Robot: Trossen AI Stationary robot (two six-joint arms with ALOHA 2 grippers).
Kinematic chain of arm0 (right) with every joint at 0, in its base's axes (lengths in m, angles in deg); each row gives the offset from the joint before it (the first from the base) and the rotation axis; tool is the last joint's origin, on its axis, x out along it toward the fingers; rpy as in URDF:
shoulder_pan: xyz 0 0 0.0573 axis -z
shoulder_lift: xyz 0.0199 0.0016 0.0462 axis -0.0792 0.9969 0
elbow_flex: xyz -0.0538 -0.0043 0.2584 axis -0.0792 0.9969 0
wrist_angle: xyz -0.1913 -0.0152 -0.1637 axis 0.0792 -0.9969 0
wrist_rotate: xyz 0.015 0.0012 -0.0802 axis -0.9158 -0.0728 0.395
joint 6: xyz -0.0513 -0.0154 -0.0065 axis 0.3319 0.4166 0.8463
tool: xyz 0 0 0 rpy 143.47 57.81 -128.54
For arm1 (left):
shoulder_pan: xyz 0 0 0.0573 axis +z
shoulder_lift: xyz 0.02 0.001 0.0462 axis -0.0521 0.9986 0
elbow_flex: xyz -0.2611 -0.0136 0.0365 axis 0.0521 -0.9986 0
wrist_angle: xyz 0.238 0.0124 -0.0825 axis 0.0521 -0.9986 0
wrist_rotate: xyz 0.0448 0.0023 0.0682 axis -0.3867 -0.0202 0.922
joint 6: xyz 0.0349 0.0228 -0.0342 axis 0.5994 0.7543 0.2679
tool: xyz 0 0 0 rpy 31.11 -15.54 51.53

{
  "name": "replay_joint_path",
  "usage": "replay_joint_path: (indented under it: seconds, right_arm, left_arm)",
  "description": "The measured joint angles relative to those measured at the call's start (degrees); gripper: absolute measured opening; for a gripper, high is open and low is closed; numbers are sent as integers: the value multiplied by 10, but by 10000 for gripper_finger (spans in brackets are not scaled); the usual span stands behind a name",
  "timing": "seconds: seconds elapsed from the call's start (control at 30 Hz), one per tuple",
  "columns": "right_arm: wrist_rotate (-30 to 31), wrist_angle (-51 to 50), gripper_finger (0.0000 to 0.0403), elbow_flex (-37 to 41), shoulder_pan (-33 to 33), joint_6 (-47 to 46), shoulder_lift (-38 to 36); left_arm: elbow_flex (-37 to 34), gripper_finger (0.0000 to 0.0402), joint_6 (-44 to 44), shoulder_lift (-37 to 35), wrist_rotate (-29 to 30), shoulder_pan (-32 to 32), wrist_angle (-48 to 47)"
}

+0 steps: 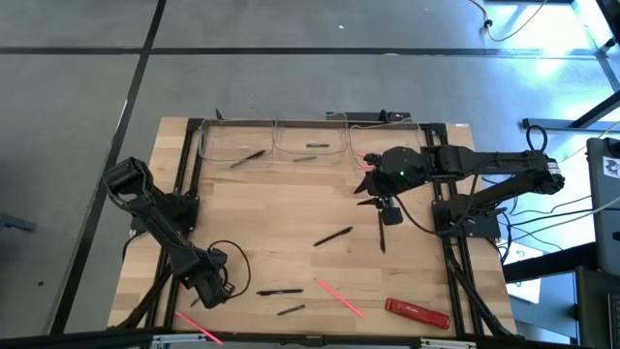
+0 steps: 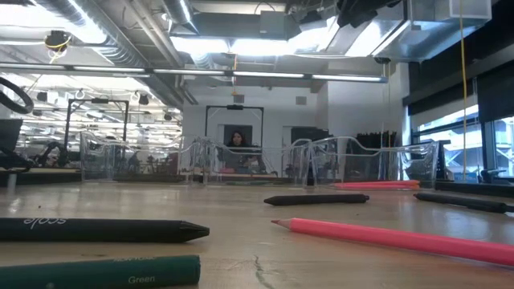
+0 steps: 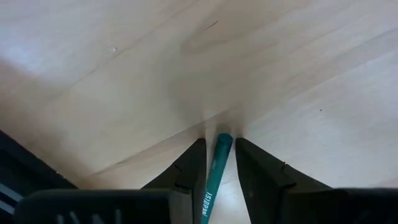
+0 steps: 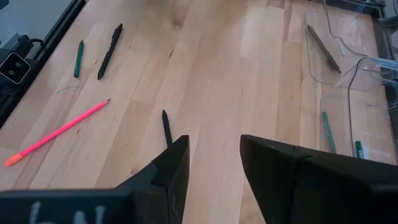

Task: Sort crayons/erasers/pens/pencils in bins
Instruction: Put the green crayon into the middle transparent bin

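Note:
My left gripper (image 3: 217, 144) is at the table's near left (image 1: 208, 283), pointing steeply down and part open around a green crayon (image 3: 214, 171). My right gripper (image 4: 214, 155) hangs open above the table's right middle (image 1: 376, 192) with nothing between its fingers. Three clear bins (image 1: 237, 145) (image 1: 310, 145) (image 1: 387, 141) stand along the far edge. They hold a black pen (image 1: 247, 157), a green crayon (image 1: 308, 157) and a pink stick (image 1: 368, 155). Lying flat on the wood are black pens (image 1: 332, 237) (image 1: 279, 291), a green crayon (image 1: 291, 310) and a pink pencil (image 1: 339, 298). My left gripper has the green crayon between its two fingers (image 3: 189, 168), not yet pinched, at one end (image 3: 216, 163). That end (image 3: 222, 140) is between the fingertips. Whether it touches the wood, I cannot tell.
A flat red bar (image 1: 417, 312) lies near the front right, and another pink stick (image 1: 199, 325) at the front left edge. Black frame rails (image 1: 189, 165) border the wood. A black pen (image 1: 383, 237) lies below my right gripper. A person (image 2: 238, 144) sits far behind the table.

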Motion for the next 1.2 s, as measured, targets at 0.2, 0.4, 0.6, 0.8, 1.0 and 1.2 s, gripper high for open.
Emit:
replay_joint_path:
  seconds: [0.2, 0.4, 0.6, 0.8, 1.0, 1.2]
  right_arm:
    - [0, 0, 145, 0, 0, -2, 0]
    - [0, 0, 145, 0, 0, -2, 0]
    - [0, 0, 145, 0, 0, -1, 0]
    - [0, 0, 145, 0, 0, -1, 0]
    - [0, 0, 145, 0, 0, -1, 0]
    - [0, 0, 145, 0, 0, -1, 0]
  left_arm:
    - [-1, 82, 5, 1, -6, 0, 4]
    - [-1, 74, 6, 2, -9, 0, 7]
    - [-1, 29, 6, 2, -13, 0, 10]
    - [-1, 7, 6, 2, -9, 0, 9]
    - [-2, 4, 5, 1, 1, 4, 9]
    - [3, 7, 6, -10, 2, 24, 8]
